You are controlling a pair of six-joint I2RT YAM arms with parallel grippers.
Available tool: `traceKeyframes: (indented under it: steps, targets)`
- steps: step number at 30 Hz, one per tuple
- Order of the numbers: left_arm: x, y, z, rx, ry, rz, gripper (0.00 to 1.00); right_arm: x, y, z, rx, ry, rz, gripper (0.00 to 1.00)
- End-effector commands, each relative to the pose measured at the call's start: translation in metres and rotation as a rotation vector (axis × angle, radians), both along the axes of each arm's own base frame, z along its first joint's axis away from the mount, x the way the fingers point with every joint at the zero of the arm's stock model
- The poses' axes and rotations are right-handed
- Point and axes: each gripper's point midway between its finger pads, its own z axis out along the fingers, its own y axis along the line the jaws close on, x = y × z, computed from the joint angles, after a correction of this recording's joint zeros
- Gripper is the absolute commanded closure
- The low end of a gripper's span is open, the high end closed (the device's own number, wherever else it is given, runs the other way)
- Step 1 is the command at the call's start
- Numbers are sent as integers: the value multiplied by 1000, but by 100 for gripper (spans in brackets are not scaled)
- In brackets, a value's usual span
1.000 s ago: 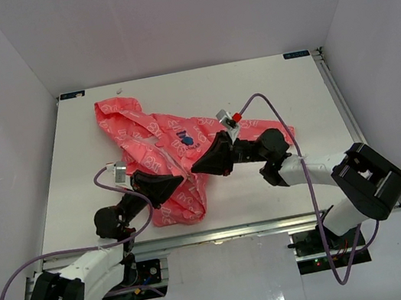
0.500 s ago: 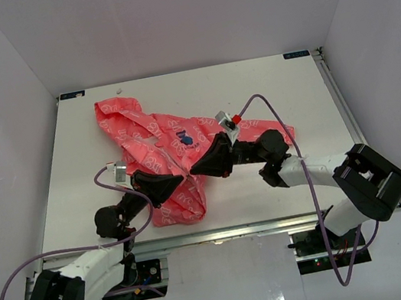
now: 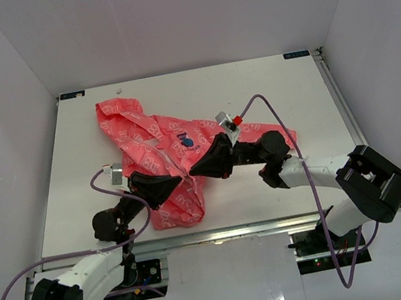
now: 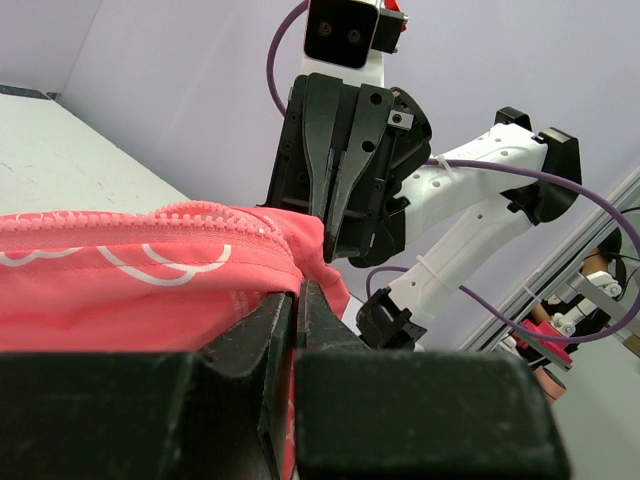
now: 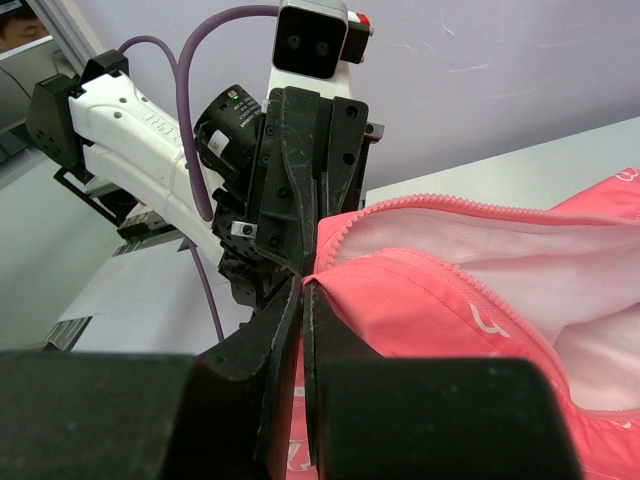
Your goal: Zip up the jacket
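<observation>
- White table point(image 3: 267, 84) carries the unzipped jacket point(image 3: 152, 139).
- Left gripper point(image 3: 184, 178) and right gripper point(image 3: 193, 171), jaws clamped on facing zipper edges point(image 5: 430, 205), meet, likely aligning the ends.

Head-on, left claw point(image 3: 181, 178) and right claw point(image 3: 196, 170) block each other over the jacket point(image 3: 148, 140).

Right hand point(image 5: 303, 288) pinching jacket point(image 5: 430, 305) edge, left hand point(image 5: 304, 252) gripping it just opposite

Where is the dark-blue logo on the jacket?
From above, the logo is near the middle of the jacket, just beyond the right gripper.
</observation>
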Motion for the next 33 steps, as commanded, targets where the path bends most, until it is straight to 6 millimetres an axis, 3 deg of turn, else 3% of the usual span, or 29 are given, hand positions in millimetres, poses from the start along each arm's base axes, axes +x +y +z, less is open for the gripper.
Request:
traceKeyframes:
  steps: [1,12,21,33]
  targets:
    - [-59,25,63,-190,-411,-17,100,-43,-38,113,475,-480,6,92]
    - [-56,22,57,-173,-389,-25,100,-44,-38,118,486,-494,10,92]
    - [-66,24,65,-188,-421,-50,100,-35,-28,113,473,-482,10,92]
    - [-72,29,69,-203,-459,-29,100,-37,-27,82,394,-423,41,87]
